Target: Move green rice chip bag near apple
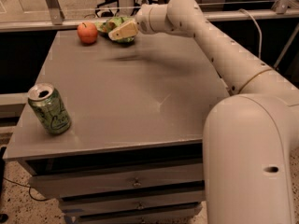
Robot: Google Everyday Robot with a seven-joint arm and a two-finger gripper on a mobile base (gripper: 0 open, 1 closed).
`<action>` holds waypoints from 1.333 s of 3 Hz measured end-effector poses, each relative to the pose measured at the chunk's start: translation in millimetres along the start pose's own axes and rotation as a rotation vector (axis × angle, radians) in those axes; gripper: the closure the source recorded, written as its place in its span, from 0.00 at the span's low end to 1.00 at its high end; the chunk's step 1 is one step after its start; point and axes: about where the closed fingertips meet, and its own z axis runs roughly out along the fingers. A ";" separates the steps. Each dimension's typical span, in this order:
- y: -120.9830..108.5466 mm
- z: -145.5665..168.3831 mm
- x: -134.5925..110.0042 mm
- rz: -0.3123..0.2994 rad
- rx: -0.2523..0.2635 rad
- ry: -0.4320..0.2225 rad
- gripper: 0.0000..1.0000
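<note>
By the apple (87, 32), crumpled green bag (117, 20) at end effector (113, 34)

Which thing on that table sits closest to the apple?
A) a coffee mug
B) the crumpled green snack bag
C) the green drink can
B: the green rice chip bag lies right beside the apple at the far edge of the table, with the gripper at the bag, while the green can stands far off near the front corner.
</note>
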 end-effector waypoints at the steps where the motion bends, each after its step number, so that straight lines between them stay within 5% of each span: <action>1: -5.4 -37.4 6.7 0.030 0.043 -0.047 0.00; 3: -31.2 -159.0 56.3 0.072 0.070 -0.146 0.00; 4: -39.6 -181.0 64.9 0.076 0.087 -0.145 0.00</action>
